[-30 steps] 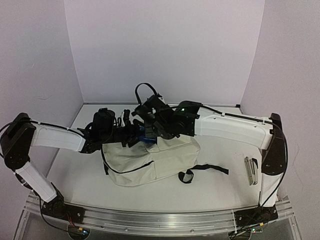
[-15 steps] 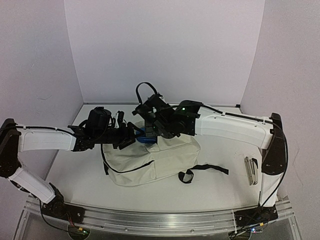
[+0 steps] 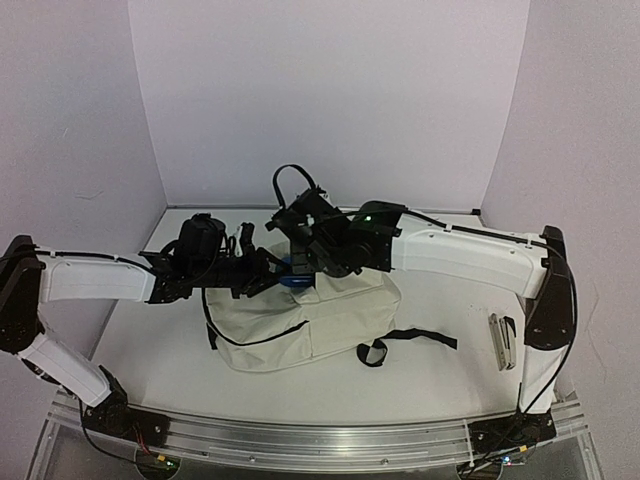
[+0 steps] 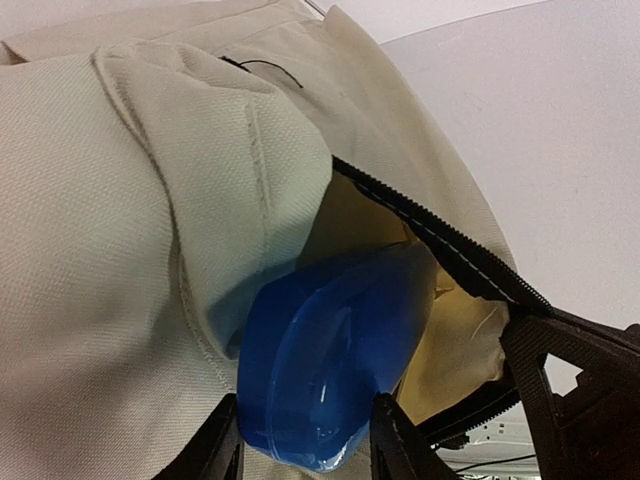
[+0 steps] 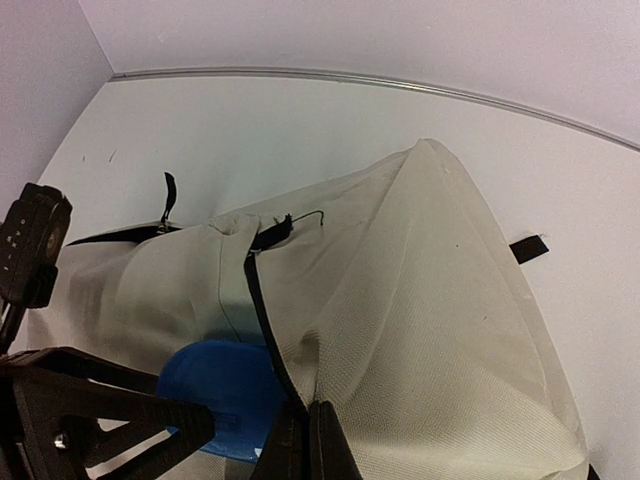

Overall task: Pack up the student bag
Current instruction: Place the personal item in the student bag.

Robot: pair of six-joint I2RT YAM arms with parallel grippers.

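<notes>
— What's on the table?

— One bag, cream canvas with black trim, lying in the middle. Its open mouth is on the 12 o'clock side. One loose black strap trails off toward 3 o'clock.

— And the arms?

— Two. The left arm reaches in from 9 o'clock, the right arm from 3 o'clock. Both meet at the bag's mouth.

— Holding anything?

— The right pincer has its fingers pressed together on the zipper edge of the bag, lifting the flap. The left pincer has a finger against each side of one blue dish, gripping it. The dish is partway inside the opening.

— Anything else?

— One small silver thing at 3 o'clock from the bag, well apart from it. I can't tell what it is.
</notes>
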